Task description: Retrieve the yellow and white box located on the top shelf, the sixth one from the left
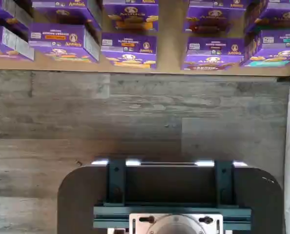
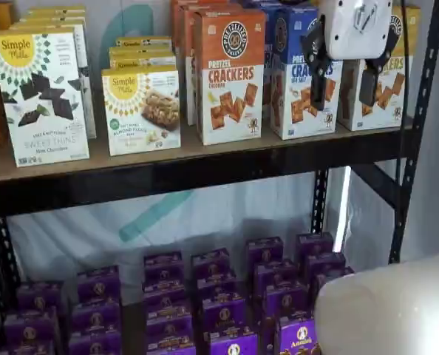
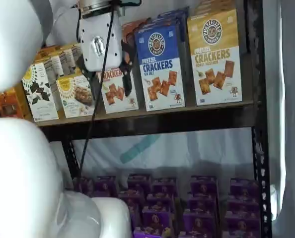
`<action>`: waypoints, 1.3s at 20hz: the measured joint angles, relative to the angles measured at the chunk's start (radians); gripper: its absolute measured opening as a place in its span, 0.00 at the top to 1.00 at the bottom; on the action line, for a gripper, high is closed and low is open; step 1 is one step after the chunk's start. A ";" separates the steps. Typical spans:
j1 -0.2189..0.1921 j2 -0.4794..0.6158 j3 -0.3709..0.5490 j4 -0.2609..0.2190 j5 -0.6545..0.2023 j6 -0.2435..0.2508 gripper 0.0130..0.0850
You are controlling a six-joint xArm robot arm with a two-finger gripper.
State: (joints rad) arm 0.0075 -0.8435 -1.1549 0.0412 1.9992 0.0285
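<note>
Nothing was retrieved yet: the pincer (image 2: 347, 80) hung with fingers apart and empty before the yellow and white box (image 3: 215, 58), untouched on the top shelf (image 2: 168, 166).

My pincer (image 2: 345, 85) hangs in front of the top shelf (image 2: 168, 166), its two fingers apart, before the rightmost cartons. In a shelf view the yellow and white box (image 3: 215, 57) stands at the right end of that shelf, with the sea salt carton (image 3: 160, 67) just beside it on its left and the cheddar carton (image 3: 116, 89) further left. Left of those stand the Simple Mills boxes (image 2: 142, 109), each row running back toward the wall. Below the shelf, the Annie's boxes (image 2: 223, 310) sit in rows on the lower surface (image 1: 172, 34), and the plank floor (image 1: 135, 117) lies in front of it.
</note>
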 joint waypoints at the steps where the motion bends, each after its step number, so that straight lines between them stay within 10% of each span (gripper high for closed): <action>1: -0.015 0.006 -0.005 0.018 0.011 -0.007 0.00; 8: -0.061 0.017 -0.017 0.064 0.039 -0.032 0.00; 17: -0.004 -0.013 0.022 -0.057 -0.064 -0.026 0.00; 26: -0.090 -0.010 0.058 -0.111 -0.211 -0.115 0.00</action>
State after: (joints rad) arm -0.0821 -0.8537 -1.0974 -0.0697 1.7887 -0.0863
